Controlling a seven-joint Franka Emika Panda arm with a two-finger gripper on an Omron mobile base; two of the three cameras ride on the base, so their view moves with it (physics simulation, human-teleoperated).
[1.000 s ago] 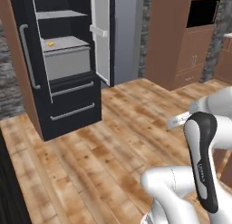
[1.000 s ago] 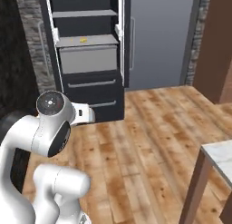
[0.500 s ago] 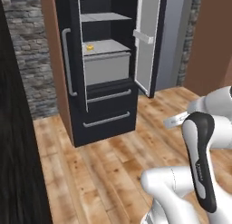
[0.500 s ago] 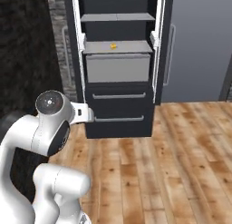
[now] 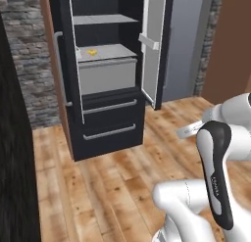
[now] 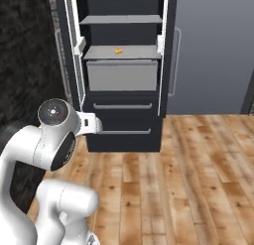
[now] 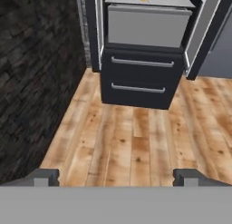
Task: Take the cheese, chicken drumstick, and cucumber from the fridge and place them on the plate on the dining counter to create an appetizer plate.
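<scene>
The fridge (image 5: 105, 74) stands with both doors swung wide, a tall dark cabinet on the wooden floor (image 6: 188, 179) beside a rough stone wall (image 5: 27, 55). Inside it, two light grey shelves sit above a grey drawer (image 6: 122, 75), and two dark drawer fronts with pale handles close off the base. On the shelf directly over the grey drawer lies one small yellow-orange piece, which I take to be the cheese (image 6: 118, 51); it rests toward the middle of that shelf, well inside the fridge. At this distance I cannot make out a drumstick or a cucumber on the fridge's shelves.

The gripper (image 7: 117, 177) is held low, well short of the fridge and facing its drawers, with its two fingertips (image 7: 45, 177) spread wide apart and nothing between them.

Judging from this, the task is at its very start: the fridge is open and in front of the robot, but no food is picked up, and all three items remain to be fetched and carried to the plate.
</scene>
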